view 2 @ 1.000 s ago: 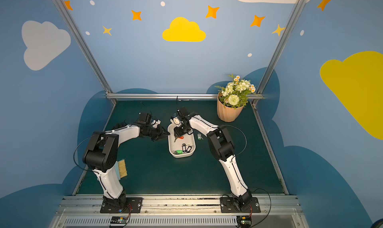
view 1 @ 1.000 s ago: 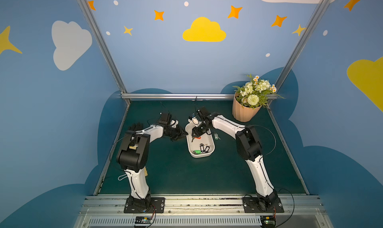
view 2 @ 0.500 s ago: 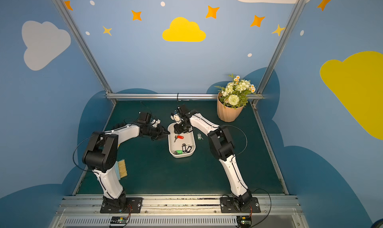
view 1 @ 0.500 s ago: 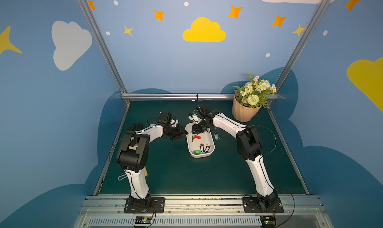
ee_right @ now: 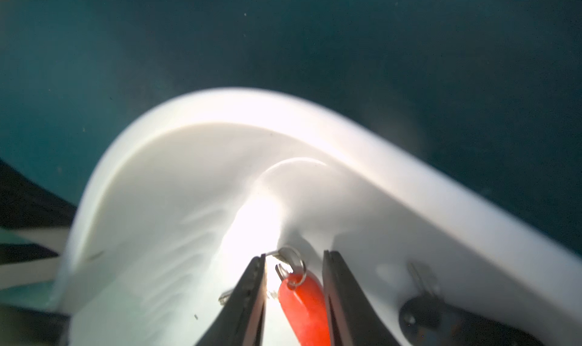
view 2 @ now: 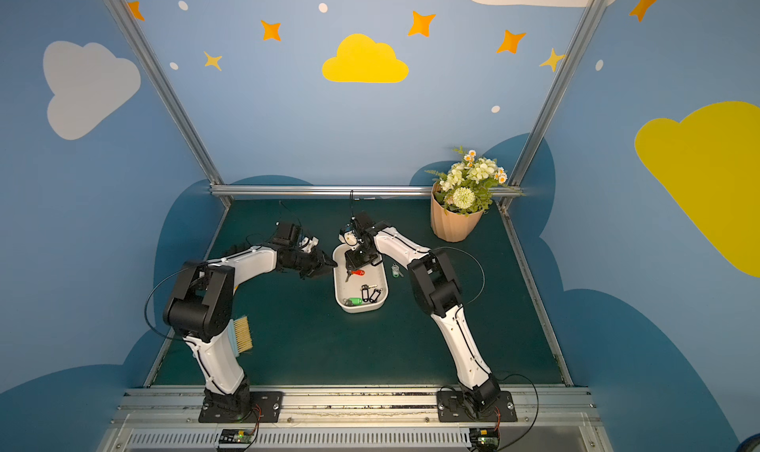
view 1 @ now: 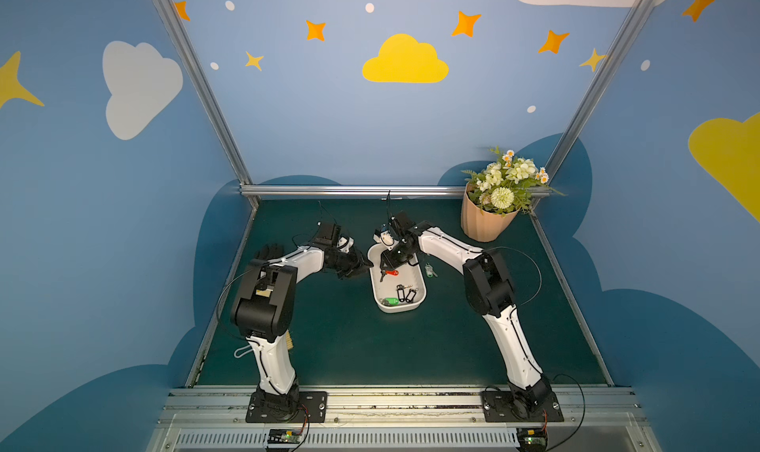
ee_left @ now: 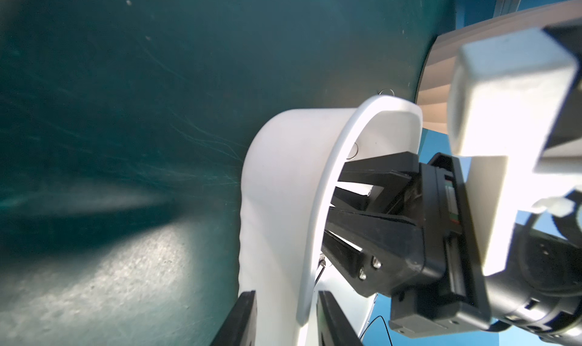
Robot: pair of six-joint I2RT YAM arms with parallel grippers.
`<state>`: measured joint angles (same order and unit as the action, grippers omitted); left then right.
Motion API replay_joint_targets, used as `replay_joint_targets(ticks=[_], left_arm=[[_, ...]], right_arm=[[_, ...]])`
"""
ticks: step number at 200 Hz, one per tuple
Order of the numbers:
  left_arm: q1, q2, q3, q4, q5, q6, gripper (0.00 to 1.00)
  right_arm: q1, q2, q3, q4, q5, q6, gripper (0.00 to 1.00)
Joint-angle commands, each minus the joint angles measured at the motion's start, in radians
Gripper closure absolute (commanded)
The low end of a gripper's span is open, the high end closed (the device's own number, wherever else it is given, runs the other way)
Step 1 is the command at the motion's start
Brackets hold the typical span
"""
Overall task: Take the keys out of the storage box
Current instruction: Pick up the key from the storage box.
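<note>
The storage box (view 1: 423, 290) (view 2: 385, 294) is a shallow white tub at mid-table. In it lie keys with a red tag (view 1: 392, 272) (view 2: 359, 272), black tags (view 1: 405, 294) and a green tag (view 1: 390, 302). One more key (view 1: 429, 270) lies on the mat right of the box. My left gripper (view 1: 368, 267) (ee_left: 286, 294) is open astride the box's left wall, one finger outside and one inside. At the box's far end my right gripper (view 1: 384, 266) (ee_right: 294, 254) stands open. The red tag (ee_right: 302, 303) lies between its fingers, with a gap on one side.
A peach flower pot (view 1: 483, 223) stands at the back right. A brush (view 2: 240, 332) lies by the left arm's base near the left frame rail. The back frame rail (view 1: 349, 191) bounds the green mat.
My right gripper has drawn back slightly toward the box's far end, uncovering the red tag, and its jaws have narrowed a little. The left arm has not moved.
</note>
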<state>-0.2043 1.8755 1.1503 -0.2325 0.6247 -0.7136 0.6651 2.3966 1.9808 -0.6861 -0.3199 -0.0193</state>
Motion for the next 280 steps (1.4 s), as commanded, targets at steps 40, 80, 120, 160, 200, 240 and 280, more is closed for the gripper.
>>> replay_joint_targets(ticks=[40,80,120,160,200,240,280], left_arm=[[-0.004,-0.013,0.011,-0.014,-0.001,0.019,0.63],[-0.004,-0.01,0.011,-0.013,0.002,0.019,0.63],[-0.003,-0.004,0.019,-0.014,0.004,0.022,0.62],[-0.004,-0.004,0.028,-0.018,0.004,0.027,0.63],[-0.001,-0.026,0.042,-0.034,0.0,0.034,0.61],[0.009,-0.092,0.048,-0.053,-0.037,0.057,0.5],[0.017,-0.2,0.005,-0.038,-0.126,0.096,0.36]], right_arm=[[0.02,-0.022,-0.046,-0.019,0.025,-0.03,0.67],[0.028,-0.017,-0.045,-0.032,0.051,-0.053,0.71],[0.033,-0.016,-0.042,-0.035,0.061,-0.06,0.78],[0.032,-0.023,-0.024,-0.036,0.053,-0.054,0.92],[0.027,-0.052,0.011,-0.043,0.024,-0.024,1.0],[0.013,-0.118,0.017,-0.051,0.028,0.001,1.0],[0.002,-0.223,-0.029,-0.062,0.055,0.016,1.0]])
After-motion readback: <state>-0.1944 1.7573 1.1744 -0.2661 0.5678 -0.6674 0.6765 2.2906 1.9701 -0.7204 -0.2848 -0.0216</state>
